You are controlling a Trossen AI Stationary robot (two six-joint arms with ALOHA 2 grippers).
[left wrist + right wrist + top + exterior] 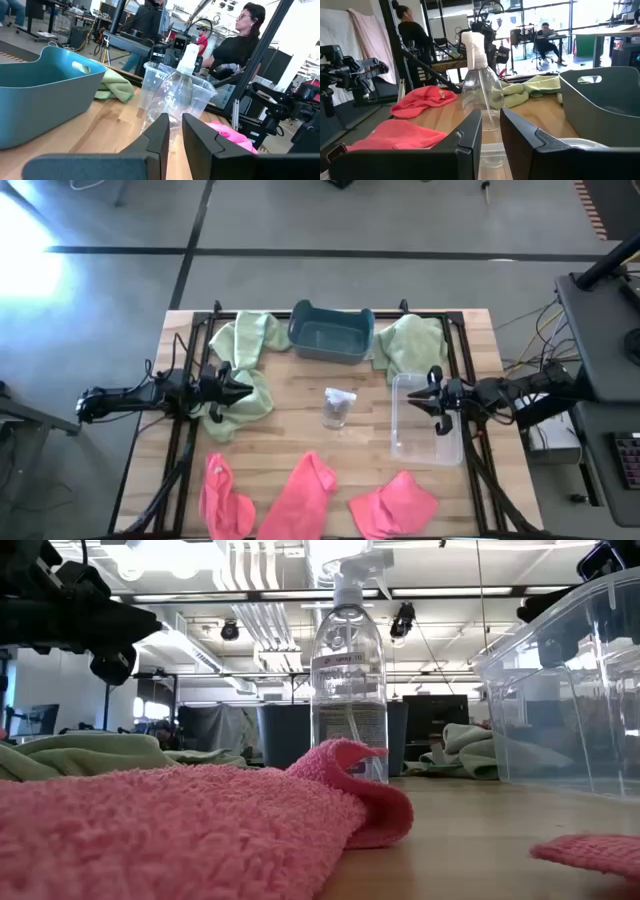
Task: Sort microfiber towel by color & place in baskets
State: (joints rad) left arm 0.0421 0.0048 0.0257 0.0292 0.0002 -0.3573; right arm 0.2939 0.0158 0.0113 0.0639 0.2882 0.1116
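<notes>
Three pink towels (222,498) (305,495) (395,505) lie along the near edge. Two green towels (250,340) (240,402) lie at the far left, and a third (412,345) at the far right. The teal basket (332,332) stands at the far middle, and the clear basket (425,420) on the right. My left gripper (240,388) (175,120) hovers level over the left green towel, shut and holding nothing. My right gripper (432,392) (491,112) hovers over the clear basket, slightly open and holding nothing. Both point at the table's middle.
A clear spray bottle (338,408) stands upright at the table's middle, between the two grippers. Black frame rails (205,330) run along the table's left and right sides. People stand in the room beyond the table (240,45).
</notes>
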